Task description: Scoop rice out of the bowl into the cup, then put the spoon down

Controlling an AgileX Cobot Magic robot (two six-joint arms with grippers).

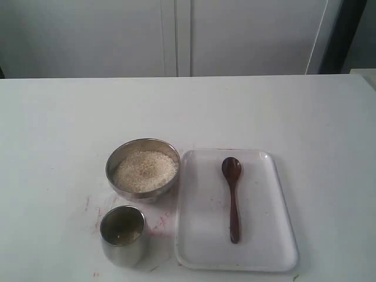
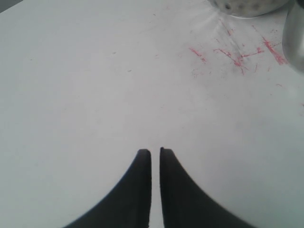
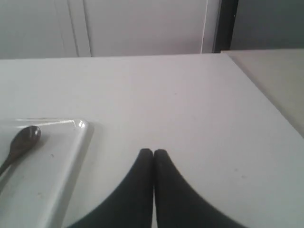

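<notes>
Exterior view: closest to the camera stands the cup (image 1: 123,234), upright on the white table (image 1: 59,129), its inside too dim to tell what it holds. Just beside it, to the right, lies a white rectangular tray (image 1: 267,235). The spoon (image 1: 232,197) lies flat along the tray's middle, handle toward the near edge and oval end toward the far edge. Behind the cup, close to the tray's left rim, sits the bowl (image 1: 143,169), filled with a pale heap of rice (image 1: 145,170). Faint red smears (image 1: 158,223) mark the table around the cup. Beyond is bare table, then pale cabinet doors (image 1: 176,35).

In the left wrist view the left pincer (image 2: 155,152) hangs over the table with its tips drawn together, only a thin slit between them, holding nothing. Farther off are the red smears, then the edges of the bowl (image 2: 247,7) and the cup (image 2: 295,28).

In the right wrist view the right pincer (image 3: 153,153) has its tips pressed together, empty, over bare table. The tray (image 3: 61,156) with the spoon (image 3: 21,145) lies off to one side, well apart from it.
</notes>
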